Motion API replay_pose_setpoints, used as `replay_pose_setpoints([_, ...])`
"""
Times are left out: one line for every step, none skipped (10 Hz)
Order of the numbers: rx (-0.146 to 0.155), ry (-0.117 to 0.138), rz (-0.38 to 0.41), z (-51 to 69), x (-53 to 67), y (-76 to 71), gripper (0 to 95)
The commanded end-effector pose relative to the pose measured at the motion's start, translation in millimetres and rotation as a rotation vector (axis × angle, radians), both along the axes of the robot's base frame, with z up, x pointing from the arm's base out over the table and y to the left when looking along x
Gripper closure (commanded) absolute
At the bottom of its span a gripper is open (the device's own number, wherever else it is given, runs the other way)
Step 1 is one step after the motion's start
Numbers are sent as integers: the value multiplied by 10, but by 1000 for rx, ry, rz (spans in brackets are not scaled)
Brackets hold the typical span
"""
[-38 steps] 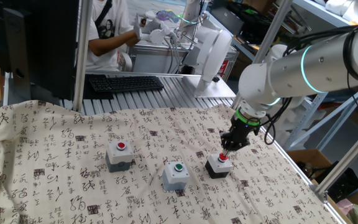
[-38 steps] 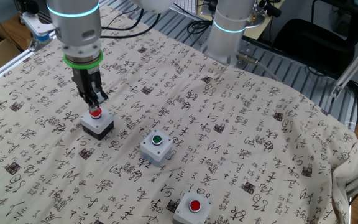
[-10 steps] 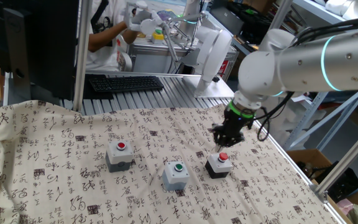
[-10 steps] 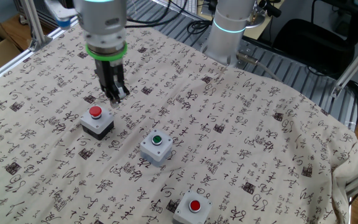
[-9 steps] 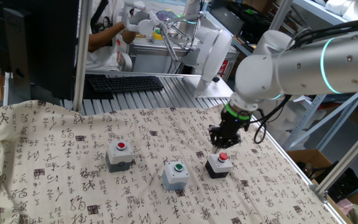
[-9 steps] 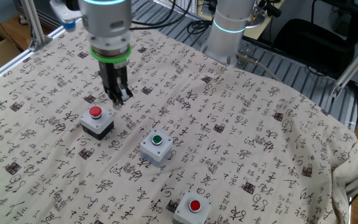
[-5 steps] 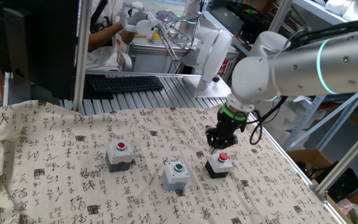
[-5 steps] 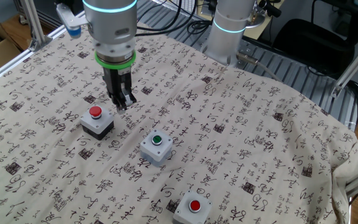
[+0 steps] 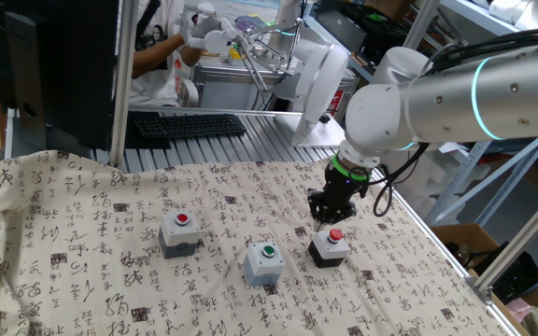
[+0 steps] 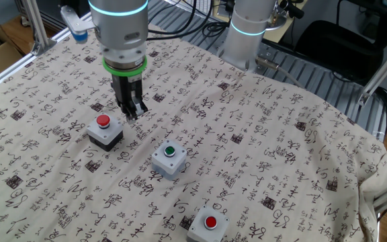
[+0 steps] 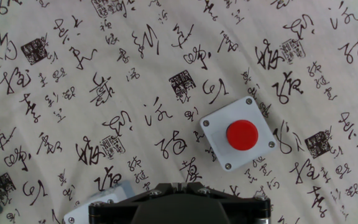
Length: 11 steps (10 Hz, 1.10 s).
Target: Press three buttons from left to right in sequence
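Three buttons stand in a row on the printed cloth. In one fixed view they are the grey box with red cap (image 9: 179, 231), the grey box with green cap (image 9: 266, 262) and the black box with red cap (image 9: 330, 247). My gripper (image 9: 322, 219) hovers just above and behind the black box, toward the green one. The other fixed view shows the black box (image 10: 105, 132), the green-capped box (image 10: 168, 159), the grey red-capped box (image 10: 209, 226), and my gripper (image 10: 132, 114) with its fingertips together, touching nothing. The hand view shows the black red-capped box (image 11: 241, 135).
A cloth with black calligraphy (image 9: 82, 233) covers the table. A keyboard (image 9: 190, 124) and a person (image 9: 157, 47) are beyond the far edge. A second robot base (image 10: 250, 27) stands at the table's back. The table's right edge (image 9: 446, 257) is near the black box.
The gripper has lifted off the black box's red cap, where it was 3.8 s ago. Over the last second it has drifted sideways toward the green-capped box.
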<state>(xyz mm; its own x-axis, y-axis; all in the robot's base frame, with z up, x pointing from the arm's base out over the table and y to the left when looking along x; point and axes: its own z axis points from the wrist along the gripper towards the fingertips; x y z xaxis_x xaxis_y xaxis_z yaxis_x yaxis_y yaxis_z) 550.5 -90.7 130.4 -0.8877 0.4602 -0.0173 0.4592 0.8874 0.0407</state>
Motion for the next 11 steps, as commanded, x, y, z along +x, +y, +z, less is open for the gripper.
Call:
replay_pose_setpoints([3, -4, 1, 0, -6, -4, 950])
replay_pose_setpoints([2, -2, 3, 0, -6, -4, 950])
replay_pose_setpoints([2, 0, 2, 0, -6, -4, 950])
replay_pose_setpoints([-1, 1, 2, 0, -6, -4, 950])
replay_pose_setpoints([-13, 9, 13, 0, -6, -4, 950])
replay_pose_setpoints([-11, 10, 15, 0, -6, -4, 950])
replay_pose_setpoints([-9, 14, 26, 0, -6, -4, 950])
replay_pose_setpoints([-10, 18, 36, 0, -6, -4, 950])
replay_pose_setpoints([-10, 18, 47, 0, -6, -4, 950])
replay_pose_setpoints([-10, 20, 61, 0, -6, -4, 950])
replay_pose_setpoints([-9, 23, 73, 0, -6, -4, 950])
